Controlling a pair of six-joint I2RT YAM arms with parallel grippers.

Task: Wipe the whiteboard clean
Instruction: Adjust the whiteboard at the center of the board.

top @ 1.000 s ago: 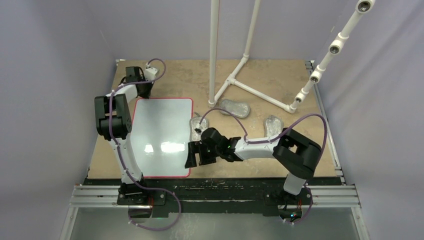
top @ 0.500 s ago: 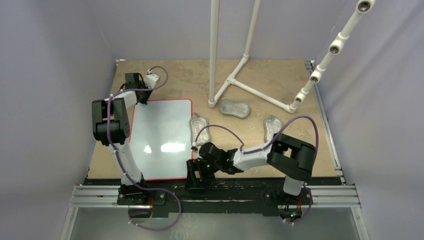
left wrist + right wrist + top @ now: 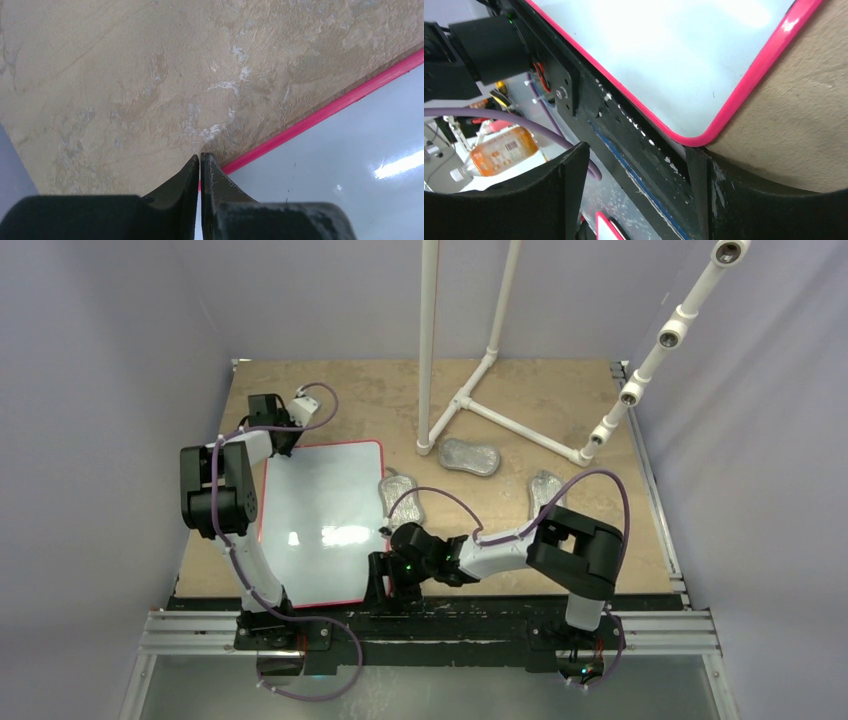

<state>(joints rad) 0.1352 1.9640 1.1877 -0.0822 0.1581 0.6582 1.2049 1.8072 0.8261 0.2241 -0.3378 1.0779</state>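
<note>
Bright, even light from overhead.
You get glare patches on the whiteboard (image 3: pixel 325 495); your right wrist view's near foreground blurs.

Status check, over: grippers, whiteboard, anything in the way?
Left gripper shut, tips at far rim of whiteboard. Right gripper open at its near right corner. Board shows no scribbles. Grey pads lie right of it.

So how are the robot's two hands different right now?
The left gripper has its fingers pressed together, while the right gripper has its fingers spread wide. The left gripper's tips sit near the far left corner of the whiteboard. The right gripper sits at the near right corner, which shows between its fingers. Both are black, both are at the board's red rim, and neither holds anything that shows.
</note>
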